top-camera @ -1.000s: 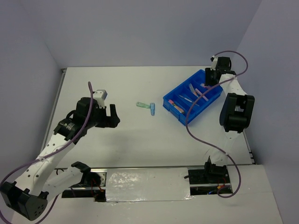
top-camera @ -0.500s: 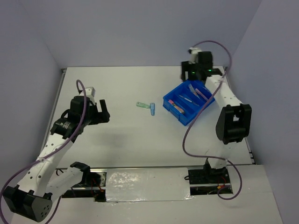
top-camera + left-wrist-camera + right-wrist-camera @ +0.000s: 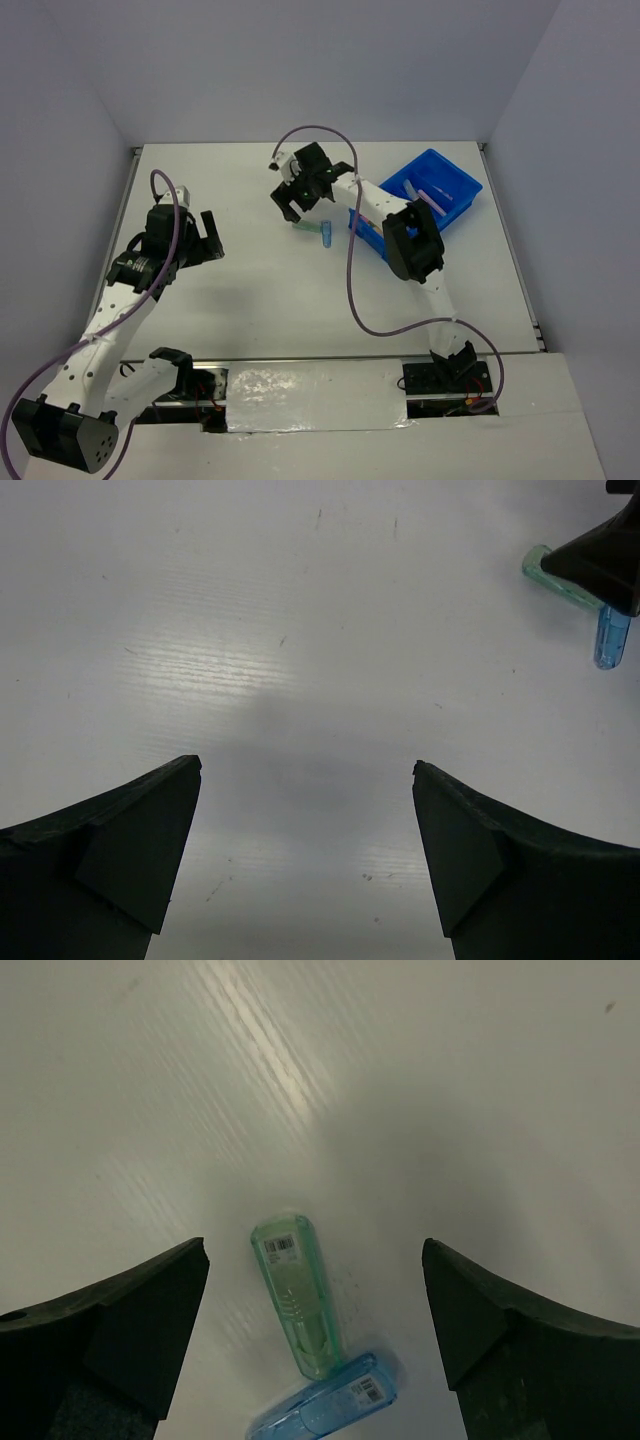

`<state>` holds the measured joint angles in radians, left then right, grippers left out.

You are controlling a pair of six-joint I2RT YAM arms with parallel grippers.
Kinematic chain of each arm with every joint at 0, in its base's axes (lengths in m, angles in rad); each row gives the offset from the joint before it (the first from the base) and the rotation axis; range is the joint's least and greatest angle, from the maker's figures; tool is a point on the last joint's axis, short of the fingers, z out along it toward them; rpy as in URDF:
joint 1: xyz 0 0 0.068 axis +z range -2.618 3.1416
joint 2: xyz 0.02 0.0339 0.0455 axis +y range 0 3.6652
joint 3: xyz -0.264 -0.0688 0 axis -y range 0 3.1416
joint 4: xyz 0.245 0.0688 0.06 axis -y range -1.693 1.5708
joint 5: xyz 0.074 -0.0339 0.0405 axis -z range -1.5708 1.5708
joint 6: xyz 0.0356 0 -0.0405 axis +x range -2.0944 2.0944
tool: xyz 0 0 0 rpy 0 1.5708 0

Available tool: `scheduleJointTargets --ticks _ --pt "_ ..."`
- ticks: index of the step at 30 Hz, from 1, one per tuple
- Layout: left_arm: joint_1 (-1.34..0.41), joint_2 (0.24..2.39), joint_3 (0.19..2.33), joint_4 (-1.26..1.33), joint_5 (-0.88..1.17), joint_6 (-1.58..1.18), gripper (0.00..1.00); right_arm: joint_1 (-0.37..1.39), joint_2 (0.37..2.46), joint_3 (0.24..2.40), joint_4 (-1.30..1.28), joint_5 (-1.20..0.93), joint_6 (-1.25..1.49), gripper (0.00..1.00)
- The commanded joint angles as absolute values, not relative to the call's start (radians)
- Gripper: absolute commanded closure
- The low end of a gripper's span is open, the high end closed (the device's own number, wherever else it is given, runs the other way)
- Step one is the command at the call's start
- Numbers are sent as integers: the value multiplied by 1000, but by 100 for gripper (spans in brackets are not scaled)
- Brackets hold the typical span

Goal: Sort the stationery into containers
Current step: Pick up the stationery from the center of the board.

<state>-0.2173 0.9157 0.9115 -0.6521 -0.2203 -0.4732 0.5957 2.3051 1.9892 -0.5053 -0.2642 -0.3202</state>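
Observation:
Two stubby pens lie touching on the white table: a green one (image 3: 304,226) (image 3: 298,1295) and a light blue one (image 3: 326,234) (image 3: 325,1410). My right gripper (image 3: 303,206) (image 3: 315,1245) is open and empty, hovering over them with the green pen between its fingers. The left wrist view shows the green pen (image 3: 541,564) partly behind a right finger, and the blue pen (image 3: 612,640). The blue divided tray (image 3: 452,177) at the back right holds several pens, one lilac (image 3: 432,197); my right arm hides part of it. My left gripper (image 3: 208,238) (image 3: 306,768) is open and empty over bare table at the left.
The right arm (image 3: 400,225) stretches from its base across the tray's near corner. Grey walls stand behind and on both sides. A purple cable (image 3: 352,280) loops over the table's middle. The table's left edge has a metal rail (image 3: 125,200).
My right arm has swung left from the tray to above the green and blue pens. My left gripper has drawn back a little to the left.

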Motion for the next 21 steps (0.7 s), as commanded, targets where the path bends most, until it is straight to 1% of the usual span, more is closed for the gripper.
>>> scheduleJointTargets --ticks 1,4,7,9,10,15,18,19,21 --pt "-213 905 911 -634 -215 -466 1 595 2302 2011 -560 -198 -406 6" --pt "-213 911 913 -630 -209 -463 1 601 2347 2011 -600 -183 -432 11" --pt "-210 914 913 -630 -204 -460 1 603 2353 1979 -600 -189 -440 17" --pt "-210 914 911 -630 -203 -460 1 603 2350 1953 -600 -202 -442 19" --pt "-210 913 911 -630 -202 -460 1 609 2347 1941 -600 -213 -448 23" --pt "-207 913 910 -627 -196 -457 1 629 2345 1885 -607 -201 -463 24" --pt "-207 913 910 -624 -190 -457 1 630 2356 1884 -607 -204 -462 39" --pt "-207 911 910 -624 -187 -454 1 630 2350 1878 -601 -201 -462 50" --pt "-206 910 910 -626 -189 -456 1 634 2352 1884 -623 -236 -466 60"
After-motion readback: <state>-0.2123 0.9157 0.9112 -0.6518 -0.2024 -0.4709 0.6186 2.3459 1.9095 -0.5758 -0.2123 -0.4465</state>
